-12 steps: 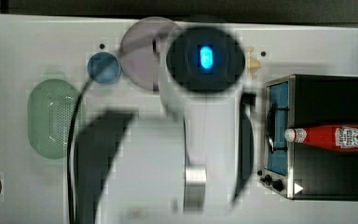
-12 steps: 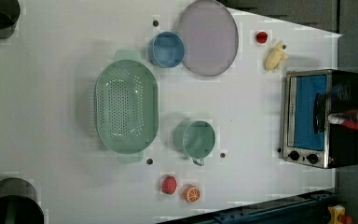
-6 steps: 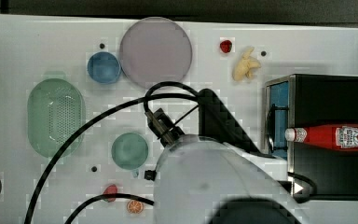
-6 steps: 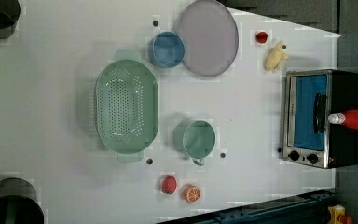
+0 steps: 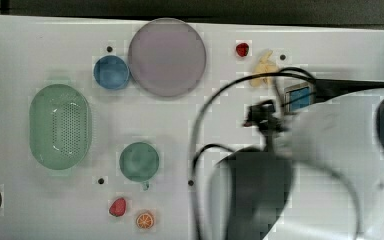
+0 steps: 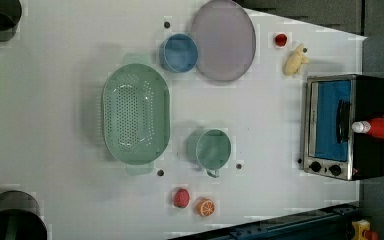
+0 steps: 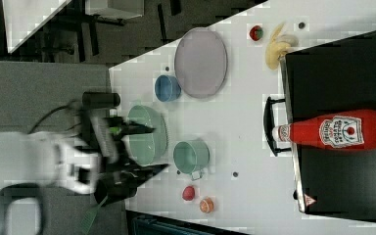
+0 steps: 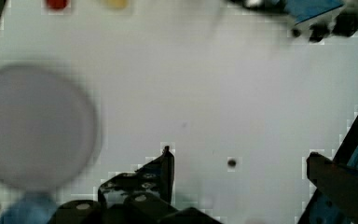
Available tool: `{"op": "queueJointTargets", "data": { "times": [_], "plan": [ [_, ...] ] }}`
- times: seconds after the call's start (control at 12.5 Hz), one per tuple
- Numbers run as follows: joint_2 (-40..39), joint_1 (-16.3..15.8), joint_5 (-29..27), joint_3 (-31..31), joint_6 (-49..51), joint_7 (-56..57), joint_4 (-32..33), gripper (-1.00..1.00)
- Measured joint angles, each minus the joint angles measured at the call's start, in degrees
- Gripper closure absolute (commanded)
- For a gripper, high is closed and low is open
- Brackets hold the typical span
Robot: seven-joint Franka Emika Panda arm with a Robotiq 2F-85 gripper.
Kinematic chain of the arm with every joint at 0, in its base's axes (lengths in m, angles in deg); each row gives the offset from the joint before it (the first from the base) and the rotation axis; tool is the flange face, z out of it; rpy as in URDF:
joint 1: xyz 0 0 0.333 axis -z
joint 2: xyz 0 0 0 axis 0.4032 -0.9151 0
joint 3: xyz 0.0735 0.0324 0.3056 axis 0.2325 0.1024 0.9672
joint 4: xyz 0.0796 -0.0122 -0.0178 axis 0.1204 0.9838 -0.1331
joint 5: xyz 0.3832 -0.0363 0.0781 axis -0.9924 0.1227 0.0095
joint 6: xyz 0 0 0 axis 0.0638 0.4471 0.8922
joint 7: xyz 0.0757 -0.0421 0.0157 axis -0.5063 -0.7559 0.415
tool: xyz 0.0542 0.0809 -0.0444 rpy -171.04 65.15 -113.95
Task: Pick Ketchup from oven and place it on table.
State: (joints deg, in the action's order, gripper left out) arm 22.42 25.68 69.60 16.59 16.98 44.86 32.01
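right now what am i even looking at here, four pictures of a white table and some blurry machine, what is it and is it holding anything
It is one robot arm filmed by four cameras at once. The top, left and right views look down on the same white table from different sides. The wrist view comes from a camera on the arm itself, looking past its gripper, whose two dark fingers stand wide apart with nothing between them.

On the table lie a green colander, a green cup, a blue bowl, a lilac plate and some small toy foods. At the left view's right stands a black toaster oven with a red ketchup bottle lying on its top.

Nothing is held.
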Motion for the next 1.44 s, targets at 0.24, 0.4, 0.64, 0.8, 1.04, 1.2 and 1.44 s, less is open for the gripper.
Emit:
{"op": "queueJointTargets", "data": {
  "times": [0.24,0.4,0.64,0.8,1.04,1.2,1.44],
  "plan": [
    [-5.9,2.9,0.1,-8.3,-4.9,-0.1,0.6,-1.0],
    [-6.2,2.9,-1.7,-14.1,-16.8,-0.1,1.1,-1.0],
    [-8.8,3.2,-0.8,-19.3,-24.6,-0.1,-0.8,-1.0],
    [-14.3,4.5,-0.8,-20.0,-23.9,-0.1,-1.4,-1.0],
    [-19.9,4.0,-1.1,-20.6,-25.1,-0.1,-0.8,-1.0],
    [-20.2,3.9,-0.6,-19.7,-25.9,0.6,-1.3,-1.0],
    [-23.2,4.4,-5.8,-21.4,-28.7,3.0,-3.9,-1.0]
  ]
}}
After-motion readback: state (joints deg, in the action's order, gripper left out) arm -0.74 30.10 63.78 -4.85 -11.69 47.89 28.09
